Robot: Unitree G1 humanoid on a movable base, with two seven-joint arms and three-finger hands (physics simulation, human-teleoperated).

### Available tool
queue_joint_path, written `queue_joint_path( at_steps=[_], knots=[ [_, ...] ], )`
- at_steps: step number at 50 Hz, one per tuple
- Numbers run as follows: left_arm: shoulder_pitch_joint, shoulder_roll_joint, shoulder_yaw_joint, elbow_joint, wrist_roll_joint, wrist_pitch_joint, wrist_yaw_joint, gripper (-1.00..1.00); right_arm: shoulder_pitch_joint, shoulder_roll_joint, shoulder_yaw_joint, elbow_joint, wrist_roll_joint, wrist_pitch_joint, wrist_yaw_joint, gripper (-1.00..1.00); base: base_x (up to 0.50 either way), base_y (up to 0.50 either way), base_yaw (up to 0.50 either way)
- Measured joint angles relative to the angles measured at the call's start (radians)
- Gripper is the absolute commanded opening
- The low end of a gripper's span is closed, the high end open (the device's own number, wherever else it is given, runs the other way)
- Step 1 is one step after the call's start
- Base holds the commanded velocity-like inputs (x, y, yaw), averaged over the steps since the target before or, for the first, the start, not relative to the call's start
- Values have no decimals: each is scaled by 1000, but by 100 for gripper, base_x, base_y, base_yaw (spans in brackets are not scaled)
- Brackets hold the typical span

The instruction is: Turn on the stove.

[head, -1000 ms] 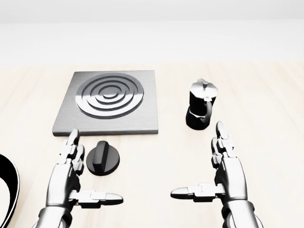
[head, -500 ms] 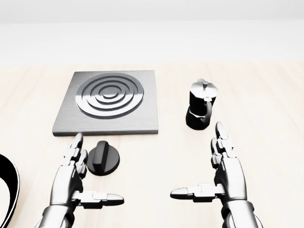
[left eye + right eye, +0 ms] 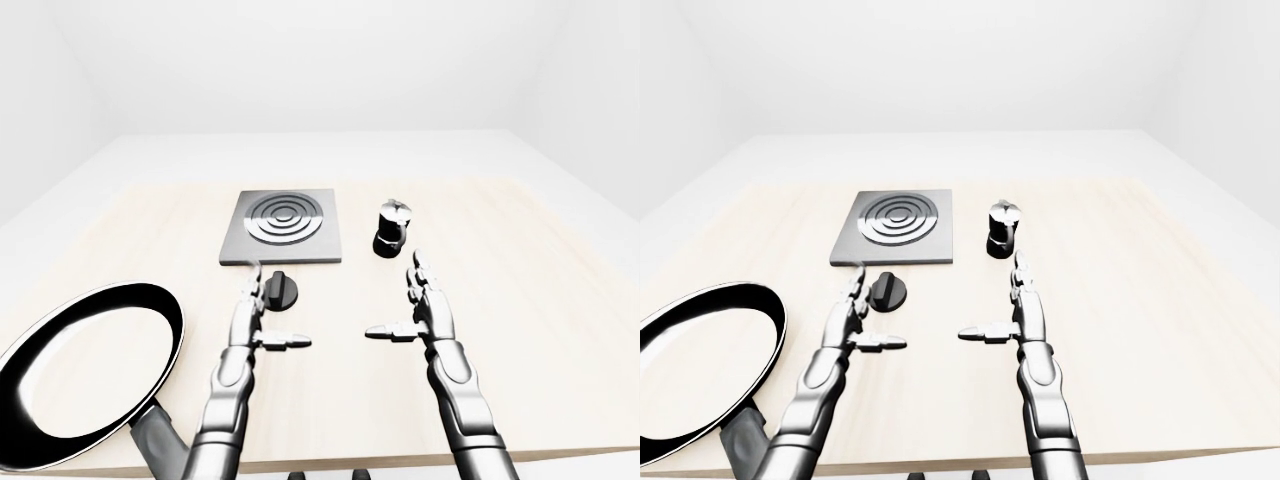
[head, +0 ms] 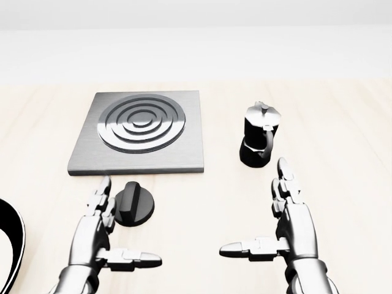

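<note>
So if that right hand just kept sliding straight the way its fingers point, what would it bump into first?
Probably the moka pot. The right hand is open, its long fingers pointing up the head view toward the pot's base, with bare table between. It might pass just right of the pot.

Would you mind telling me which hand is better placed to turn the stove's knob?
The left hand: its open fingers stand right beside the black knob. The right hand is open too, but well off to the knob's right, below the moka pot.

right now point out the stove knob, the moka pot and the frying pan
stove knob (image 4: 134, 205), head view, on its raised grip bar
moka pot (image 4: 258, 144), head view, on its black body
frying pan (image 3: 82, 373), left-eye view, on its white inside
</note>
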Motion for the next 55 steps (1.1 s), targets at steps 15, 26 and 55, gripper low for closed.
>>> queue_joint_path(
  at_steps=[15,26,55],
  knots=[
    [-12,0,-1,31,7,-2,1,100,1,0,0,1,1,0,2,100,0,0,0],
    [-23,1,-3,63,12,-15,-2,100,1,0,0,4,1,-1,3,100,0,0,0],
    [10,-12,-35,23,56,7,-42,100,-4,-1,0,16,-1,-6,4,100,0,0,0]
  ],
)
